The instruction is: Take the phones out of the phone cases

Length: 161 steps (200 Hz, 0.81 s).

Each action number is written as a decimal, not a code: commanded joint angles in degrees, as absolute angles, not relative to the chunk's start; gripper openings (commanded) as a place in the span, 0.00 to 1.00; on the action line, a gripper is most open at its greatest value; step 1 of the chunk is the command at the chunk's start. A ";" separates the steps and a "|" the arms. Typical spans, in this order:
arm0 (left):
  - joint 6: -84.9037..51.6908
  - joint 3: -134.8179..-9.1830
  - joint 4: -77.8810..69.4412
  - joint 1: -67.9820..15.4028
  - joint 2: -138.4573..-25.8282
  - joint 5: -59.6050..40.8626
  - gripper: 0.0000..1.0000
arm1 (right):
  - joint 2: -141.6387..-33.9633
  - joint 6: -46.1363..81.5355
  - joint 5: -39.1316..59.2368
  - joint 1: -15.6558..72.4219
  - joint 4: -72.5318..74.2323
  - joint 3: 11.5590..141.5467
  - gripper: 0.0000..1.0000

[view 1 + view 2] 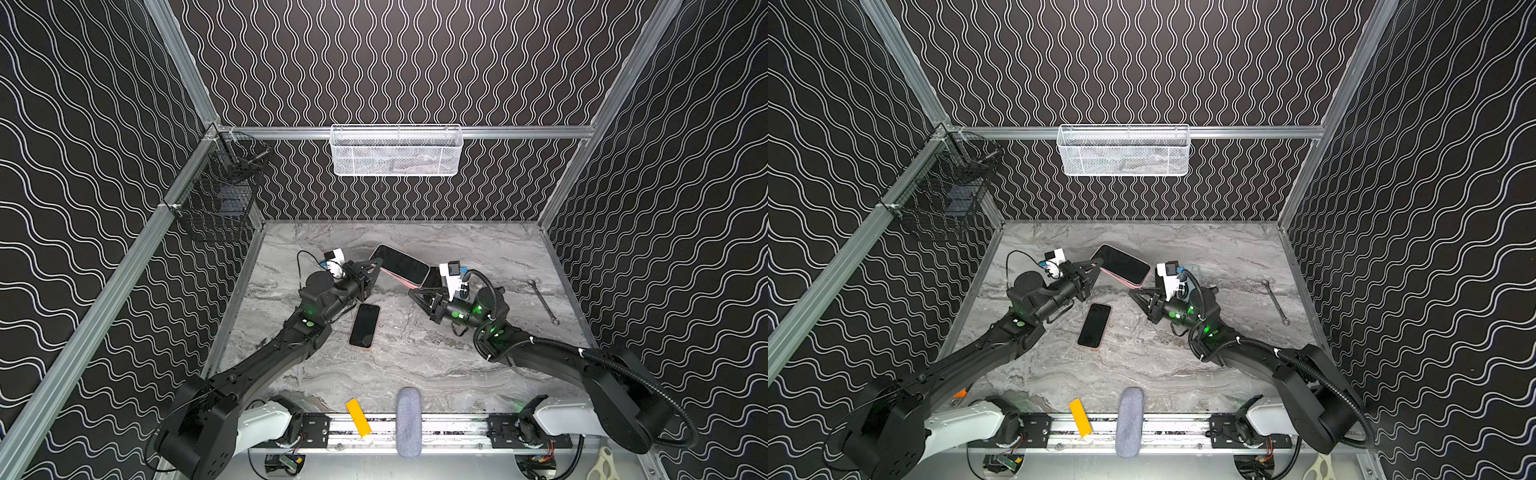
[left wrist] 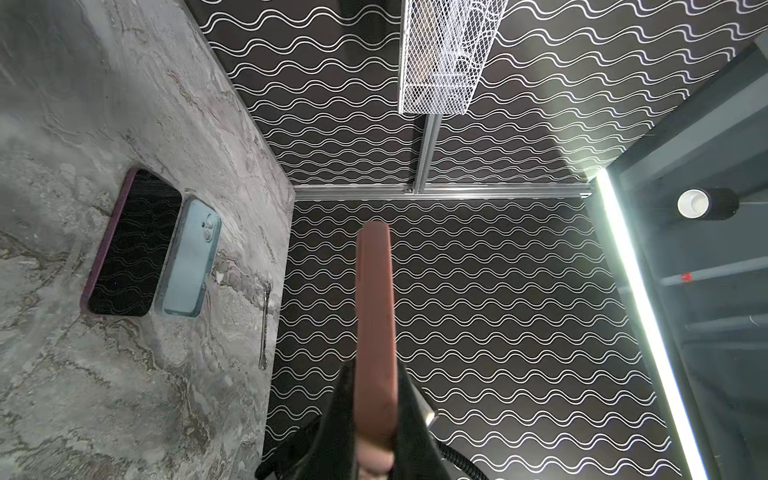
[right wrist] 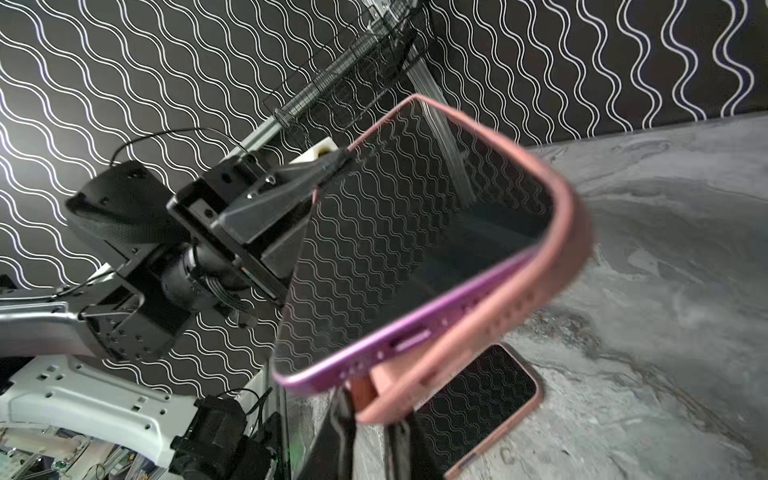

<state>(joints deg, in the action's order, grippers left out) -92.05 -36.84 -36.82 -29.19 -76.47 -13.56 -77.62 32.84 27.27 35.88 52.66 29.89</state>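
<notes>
Phone [image 1: 401, 264] — left claw [image 1: 377, 262]; case [image 3: 571, 241] — right claw [image 3: 372, 409]

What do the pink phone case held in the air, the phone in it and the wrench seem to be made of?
The pink phone case looks like soft matte silicone: its edge bends away from the phone. The phone has a glossy glass front mirroring the wall pattern and a purple, probably metal, frame. The wrench looks like bare shiny steel.

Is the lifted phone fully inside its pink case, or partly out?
Partly out: in the right wrist view the phone shows its purple bottom edge clear of the peeled-back pink case.
</notes>
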 commanded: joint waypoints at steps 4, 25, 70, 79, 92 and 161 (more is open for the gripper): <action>-97.64 -37.75 -49.01 -29.80 -76.61 -19.16 0.00 | -78.31 31.75 23.73 35.79 49.40 29.30 0.11; -97.29 -37.77 -49.66 -29.89 -76.97 -19.57 0.00 | -78.14 32.24 24.34 35.77 50.04 29.09 0.12; -91.52 -38.22 -49.66 -29.65 -79.54 -21.79 0.00 | -75.50 30.53 26.97 34.92 47.08 29.18 0.23; -90.08 -38.39 -49.66 -29.25 -80.35 -22.77 0.00 | -74.79 29.57 28.82 34.39 45.50 29.63 0.26; -88.17 -38.65 -49.66 -28.38 -81.26 -24.08 0.00 | -73.36 27.93 30.49 33.81 42.02 30.27 0.30; -80.18 -41.60 -47.65 -21.22 -84.72 -34.60 0.00 | -66.33 16.25 40.86 30.30 20.22 34.68 0.57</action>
